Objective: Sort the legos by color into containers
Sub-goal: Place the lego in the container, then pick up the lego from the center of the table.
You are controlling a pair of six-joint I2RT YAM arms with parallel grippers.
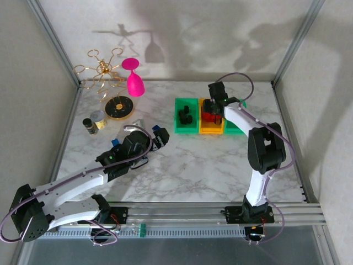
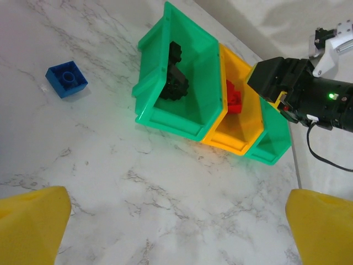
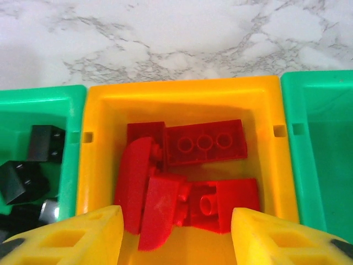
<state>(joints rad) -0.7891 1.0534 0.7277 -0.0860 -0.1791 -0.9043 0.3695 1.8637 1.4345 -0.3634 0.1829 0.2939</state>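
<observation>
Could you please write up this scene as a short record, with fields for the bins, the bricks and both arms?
Left green bin: black bricks inside
Orange bin: middle of the row, red bricks inside
Right green bin: no brick in the part that shows
Loose brick: blue brick on the table, apart from the bins
Right arm: jaws open above the orange bin, holding nothing
Left arm: jaws open over the table, holding nothing
</observation>
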